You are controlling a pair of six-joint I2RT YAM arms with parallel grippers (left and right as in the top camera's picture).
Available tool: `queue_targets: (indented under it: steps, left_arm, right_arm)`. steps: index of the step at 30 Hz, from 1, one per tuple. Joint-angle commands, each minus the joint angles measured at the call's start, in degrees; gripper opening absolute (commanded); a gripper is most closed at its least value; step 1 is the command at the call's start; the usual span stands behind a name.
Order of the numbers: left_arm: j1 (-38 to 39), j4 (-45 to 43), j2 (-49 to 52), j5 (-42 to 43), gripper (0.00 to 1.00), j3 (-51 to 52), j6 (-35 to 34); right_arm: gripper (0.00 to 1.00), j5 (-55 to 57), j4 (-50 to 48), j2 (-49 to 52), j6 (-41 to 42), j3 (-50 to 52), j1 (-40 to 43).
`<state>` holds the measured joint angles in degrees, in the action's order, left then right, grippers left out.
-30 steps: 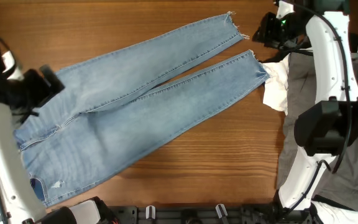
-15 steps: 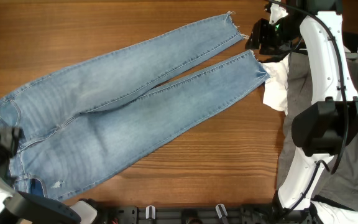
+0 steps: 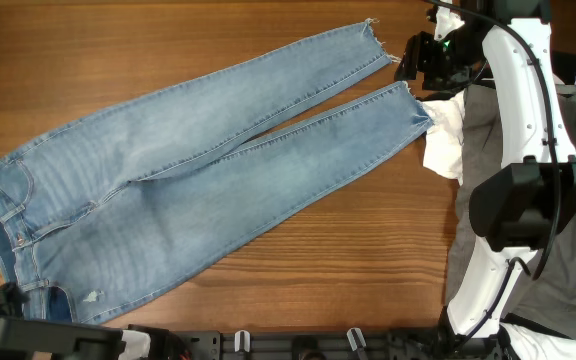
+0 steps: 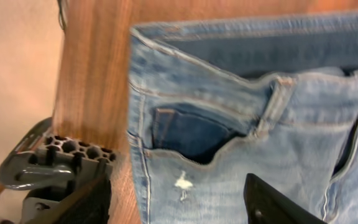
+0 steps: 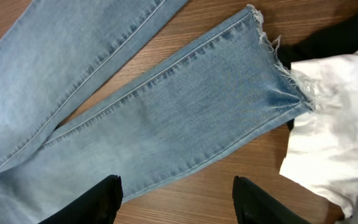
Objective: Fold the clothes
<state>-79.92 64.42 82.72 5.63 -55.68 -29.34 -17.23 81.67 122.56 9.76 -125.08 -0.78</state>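
Light-blue jeans (image 3: 198, 190) lie flat and diagonal on the wooden table, waist at the front left, frayed hems at the back right. My left gripper (image 4: 179, 205) hovers open at the waist corner. One finger (image 4: 86, 199) is off the denim's edge, the other (image 4: 272, 202) over the denim. A small white rip (image 4: 182, 183) and a front pocket (image 4: 191, 134) lie between them. My right gripper (image 3: 410, 62) is open by the hems. In its wrist view it (image 5: 179, 202) spans the lower leg's edge (image 5: 166, 106) and bare wood, holding nothing.
A white garment (image 3: 446, 140) touches the lower hem, with grey trousers (image 3: 493, 120) and black cloth (image 5: 334, 37) piled at the right, around the right arm's base (image 3: 528, 200). The table's left edge (image 4: 73, 93) and a grey bracket (image 4: 48, 165) are close to the left gripper.
The left arm swept from over the waist toward the front-left corner, uncovering the waistband, and its jaws narrowed. The right gripper shifted slightly toward the hems and its jaws widened.
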Motion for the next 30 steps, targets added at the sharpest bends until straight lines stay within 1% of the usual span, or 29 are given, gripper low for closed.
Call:
queue_targets:
  steps: [1,8,12,17,22,28,30]
  left_arm:
    - [-0.9,-2.1,0.8,-3.2,0.65,2.3,-1.6]
    - [-0.9,-8.2,0.9,-5.8,0.63,7.0,-3.3]
    - [-0.9,-10.0,1.1,-9.8,0.62,7.0,-4.7]
    - [-0.9,-13.7,3.1,-9.8,0.62,7.9,-4.8]
    - [-0.9,-14.9,7.5,-9.1,0.61,8.2,-4.9]
    - [-0.9,-17.4,10.5,-8.2,0.6,8.2,-6.1]
    - [-0.9,-18.3,11.1,-8.3,0.57,8.2,-6.8]
  right_arm:
    - [0.64,2.8,0.0,0.3,-0.7,-0.1,0.0]
    - [0.68,3.3,0.1,0.3,-0.6,-0.1,0.0]
    - [0.69,3.6,0.1,0.3,-0.7,-0.1,0.0]
    - [0.71,5.3,0.1,0.3,-0.6,-0.1,0.0]
    - [0.72,5.7,0.1,0.3,-0.6,-0.1,0.0]
    - [0.72,5.7,0.5,0.3,-0.5,-0.1,0.0]
    - [0.72,5.6,0.6,0.3,-0.6,-0.1,0.0]
